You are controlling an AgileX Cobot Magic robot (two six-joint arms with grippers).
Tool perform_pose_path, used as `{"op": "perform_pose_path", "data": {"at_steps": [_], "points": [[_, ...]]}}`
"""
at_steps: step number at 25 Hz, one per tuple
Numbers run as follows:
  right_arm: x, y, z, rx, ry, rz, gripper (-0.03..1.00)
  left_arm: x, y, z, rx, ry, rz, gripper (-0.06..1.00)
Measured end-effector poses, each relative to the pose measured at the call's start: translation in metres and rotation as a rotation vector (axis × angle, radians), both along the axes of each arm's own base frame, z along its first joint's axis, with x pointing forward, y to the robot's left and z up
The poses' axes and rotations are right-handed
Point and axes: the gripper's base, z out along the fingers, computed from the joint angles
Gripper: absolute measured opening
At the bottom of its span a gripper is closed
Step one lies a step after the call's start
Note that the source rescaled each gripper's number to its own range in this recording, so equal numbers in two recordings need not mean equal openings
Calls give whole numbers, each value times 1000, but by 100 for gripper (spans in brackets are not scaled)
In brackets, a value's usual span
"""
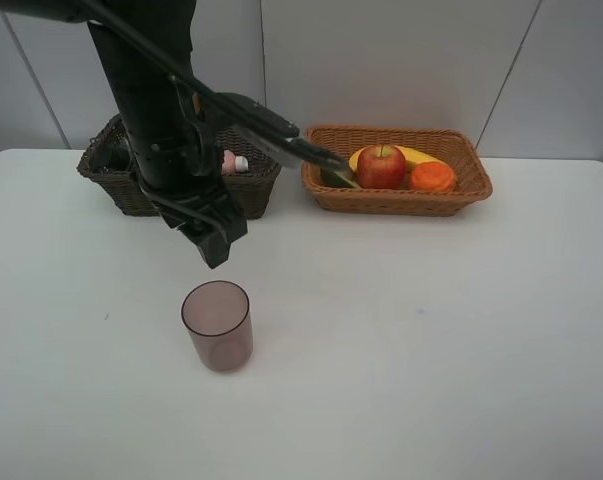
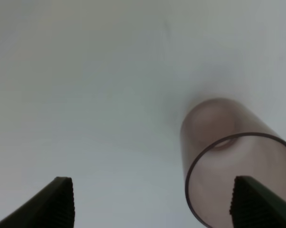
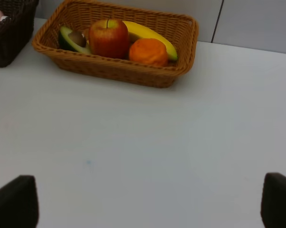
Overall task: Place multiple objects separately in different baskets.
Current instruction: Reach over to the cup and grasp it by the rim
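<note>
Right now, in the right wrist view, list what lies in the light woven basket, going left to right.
Green avocado half with its pit → round red apple → round orange; the yellow banana behind them is left out.

We see a white tabletop [image 1: 431, 340]. Directly on it stand three things: a dark brown wicker basket [image 1: 131, 190] near the far left corner, a light orange-tan wicker basket [image 1: 396, 198] along the far edge around the middle, and one translucent brownish-pink cup [image 1: 218, 325], upright, left of centre towards the near edge.
</note>
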Motion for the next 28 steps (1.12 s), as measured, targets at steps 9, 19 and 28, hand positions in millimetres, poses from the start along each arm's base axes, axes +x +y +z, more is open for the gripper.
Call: {"op": "perform_pose_path", "data": {"at_steps": [9, 19, 28], "points": [[0, 0, 0, 0, 0, 0, 98, -5, 2, -13, -13, 18, 10, 89], [0, 0, 0, 0, 0, 0, 98, -19, 13, -46, 6, 35, 17, 89], [0, 0, 0, 0, 0, 0, 98, -27, 20, -67, -17, 0, 26, 89]]}}
